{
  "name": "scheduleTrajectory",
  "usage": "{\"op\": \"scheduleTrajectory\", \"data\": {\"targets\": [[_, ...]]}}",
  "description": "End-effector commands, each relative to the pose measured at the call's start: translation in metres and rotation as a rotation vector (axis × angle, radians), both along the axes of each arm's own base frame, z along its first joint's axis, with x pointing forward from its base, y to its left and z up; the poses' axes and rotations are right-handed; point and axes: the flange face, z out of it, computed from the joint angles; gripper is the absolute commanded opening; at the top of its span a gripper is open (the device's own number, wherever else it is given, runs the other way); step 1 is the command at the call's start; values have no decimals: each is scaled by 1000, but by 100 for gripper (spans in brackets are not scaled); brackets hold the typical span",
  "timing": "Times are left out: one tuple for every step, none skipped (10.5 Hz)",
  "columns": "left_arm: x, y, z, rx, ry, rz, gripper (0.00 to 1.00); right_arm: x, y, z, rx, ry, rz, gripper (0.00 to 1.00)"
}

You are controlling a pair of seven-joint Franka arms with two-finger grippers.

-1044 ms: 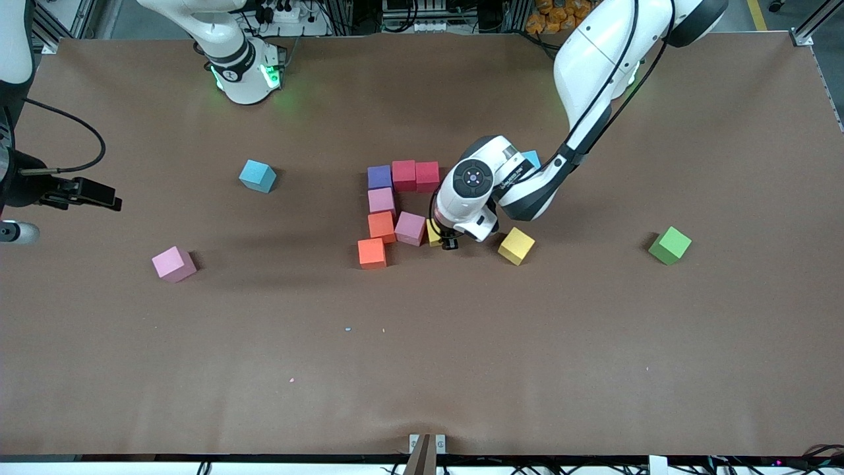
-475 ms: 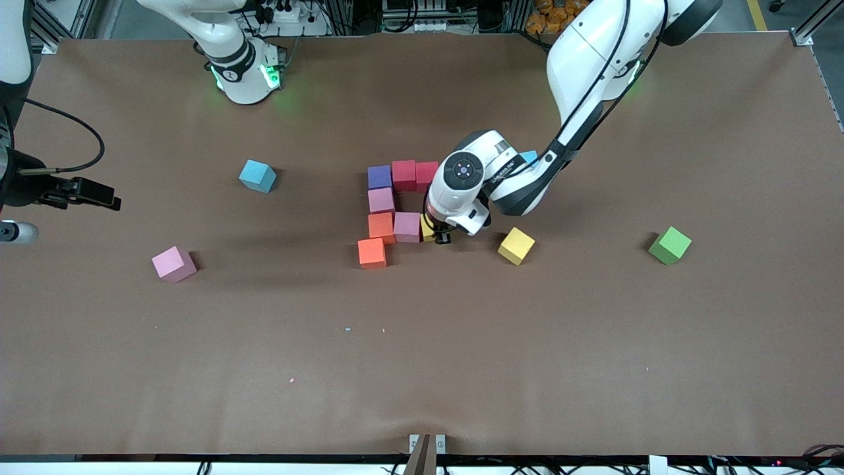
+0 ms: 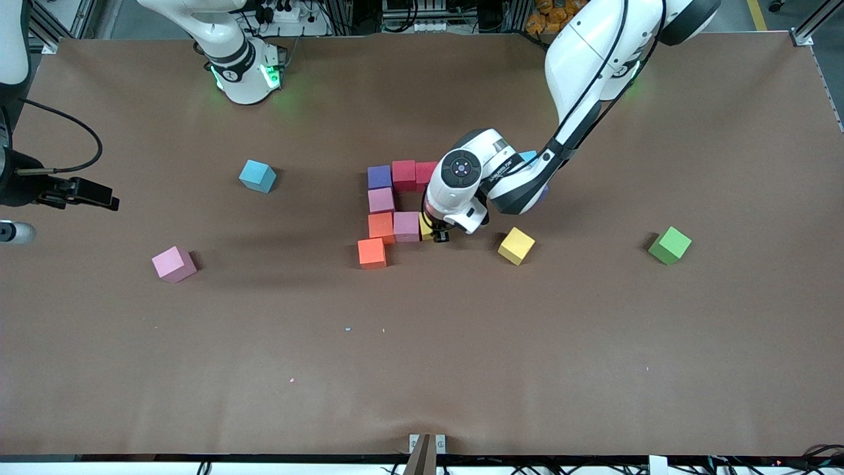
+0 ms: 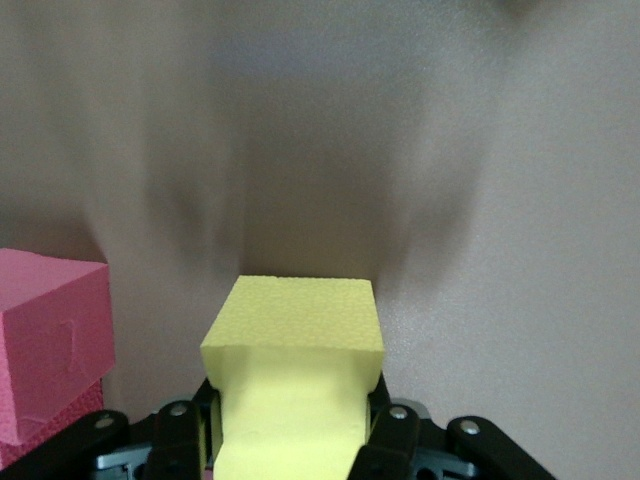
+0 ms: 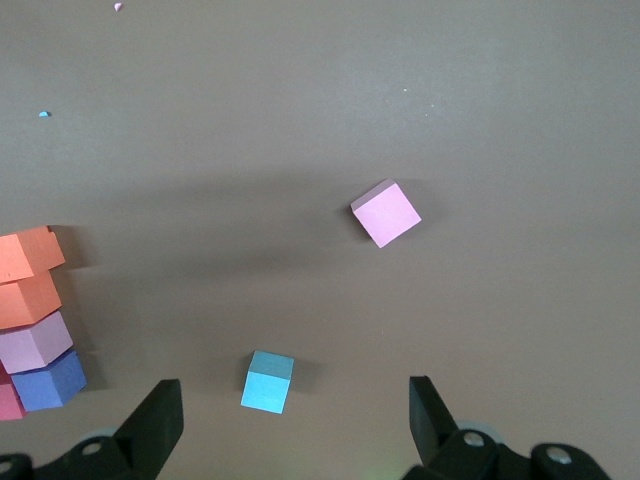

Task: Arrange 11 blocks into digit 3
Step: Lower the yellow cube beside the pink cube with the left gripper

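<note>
My left gripper [image 3: 438, 235] is shut on a yellow block [image 3: 426, 227], low at the table and close beside a pink block [image 3: 407, 226]. The left wrist view shows the yellow block [image 4: 293, 335] squeezed between the fingers of the left gripper [image 4: 293, 432], with red blocks a small gap away. With them stand a purple block [image 3: 379, 177], two red blocks [image 3: 403, 174], another pink block [image 3: 381, 200] and two orange blocks [image 3: 381, 226]. A loose yellow block [image 3: 516, 245] and a loose pink block [image 3: 174, 264] lie apart. My right gripper [image 3: 82, 192] waits open, up over the right arm's end of the table.
A light-blue cube [image 3: 257, 175] lies toward the right arm's end, also seen as the light-blue cube [image 5: 268, 381] in the right wrist view near the loose pink block [image 5: 386, 213]. A green cube [image 3: 670, 245] sits toward the left arm's end. Another light-blue cube [image 3: 530, 157] peeks from under the left arm.
My left gripper carried the yellow block in toward the cluster. The pink block beside it went from skewed to square with the row. The right arm stayed put.
</note>
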Motion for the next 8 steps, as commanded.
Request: {"op": "scheduleTrajectory", "data": {"targets": [[-7,2,-3,14,-12,6,0,-2,-4,3,22,1,-8,100],[-7,2,-3,14,-12,6,0,-2,-4,3,22,1,-8,100],[-10,-2,-3,12,-13,-2,0,-2,-4,3,22,1,-8,100],[-10,-3,-1,11,-16,-3,0,-2,-4,3,22,1,-8,100],[-10,-4,0,9,-16,-3,0,-2,-4,3,22,1,-8,100],[-10,-5,0,8,-17,-4,0,-2,-4,3,22,1,-8,100],[-13,-7,-2,8,-15,-8,0,-2,-4,3,22,1,-8,100],[-13,-7,-2,8,-15,-8,0,-2,-4,3,22,1,-8,100]]}}
